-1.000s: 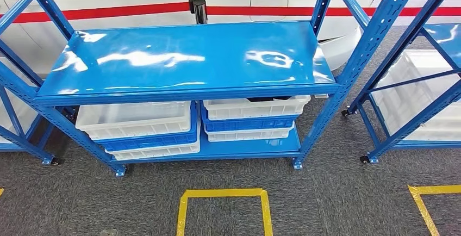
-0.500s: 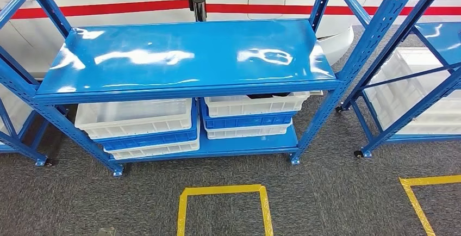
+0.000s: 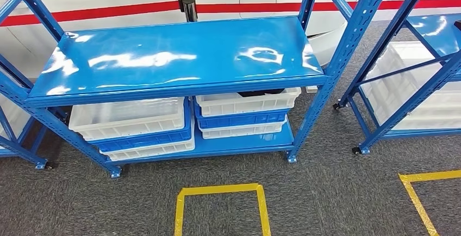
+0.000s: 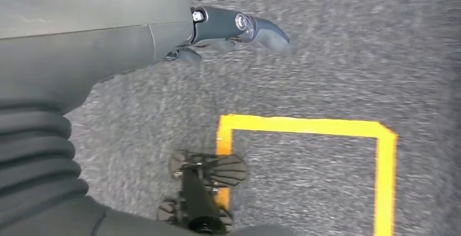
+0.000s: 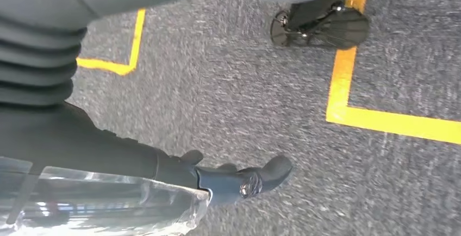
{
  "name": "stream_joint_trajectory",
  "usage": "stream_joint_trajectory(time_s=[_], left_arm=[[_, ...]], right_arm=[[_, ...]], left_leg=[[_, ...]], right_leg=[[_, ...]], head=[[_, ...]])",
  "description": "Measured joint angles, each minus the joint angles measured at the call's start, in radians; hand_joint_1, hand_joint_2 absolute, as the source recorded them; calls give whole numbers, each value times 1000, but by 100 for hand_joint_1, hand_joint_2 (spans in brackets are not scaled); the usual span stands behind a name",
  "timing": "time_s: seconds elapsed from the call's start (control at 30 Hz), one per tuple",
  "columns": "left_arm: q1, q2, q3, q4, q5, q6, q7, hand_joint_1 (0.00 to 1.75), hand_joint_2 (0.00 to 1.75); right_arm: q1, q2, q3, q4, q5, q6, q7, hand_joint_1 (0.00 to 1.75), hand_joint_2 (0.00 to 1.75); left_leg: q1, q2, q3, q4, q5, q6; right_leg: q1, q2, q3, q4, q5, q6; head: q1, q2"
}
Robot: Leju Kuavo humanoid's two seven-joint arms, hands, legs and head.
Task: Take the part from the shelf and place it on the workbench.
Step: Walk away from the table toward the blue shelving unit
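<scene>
A blue shelf rack [image 3: 174, 56] stands in front of me in the head view, its top board bare and glossy. Under that board, on the right, a dark part [image 3: 262, 92] lies in the uppermost white bin [image 3: 244, 104], mostly hidden by the board. My left hand [image 4: 228, 32] hangs over the grey carpet with its fingers apart and nothing in it. My right hand [image 5: 239, 179] also hangs over the carpet, fingers stretched out and open, with nothing in it. A clear glossy piece [image 5: 108, 203] lies close to the camera beside that hand.
White and blue bins [image 3: 130, 127] are stacked on the rack's lower board. A second blue rack [image 3: 413, 73] with white bins stands at the right. Yellow tape squares [image 3: 220, 206] mark the carpet in front. A red barrier belt on a post runs behind.
The whole picture has shifted: the rack now sits a little higher and further left, so the camera has moved. Nothing on the rack has moved.
</scene>
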Motion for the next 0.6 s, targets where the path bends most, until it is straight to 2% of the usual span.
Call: stream_joint_trajectory(time_s=[0.13, 0.27, 0.37, 0.6], left_arm=[[30, 9, -78, -19, 91, -27, 55, 0, 0], [63, 18, -167, -41, 185, -52, 110, 0, 0], [88, 25, -234, -57, 251, -71, 150, 0, 0], [141, 42, -386, -96, 408, -115, 243, 0, 0]], right_arm=[[20, -5, 16, -18, -51, 23, 11, 0, 0], [43, -10, 33, -41, -103, 46, 24, 0, 0], [60, -14, 47, -58, -140, 64, 33, 0, 0], [99, -22, 80, -99, -228, 103, 53, 0, 0]], left_leg=[[2, 0, -1, -2, 0, -4], [5, 0, -2, -3, 0, -23], [5, 0, -2, -3, -2, -31], [1, -1, -3, -2, -4, -36]], right_leg=[[3, 0, -2, 0, -1, -2], [6, 0, -4, 1, -2, -3], [6, 0, -8, 1, -2, -4], [4, 0, -13, 1, -3, -4]], head=[[0, 0], [0, 0], [0, 0], [0, 0]])
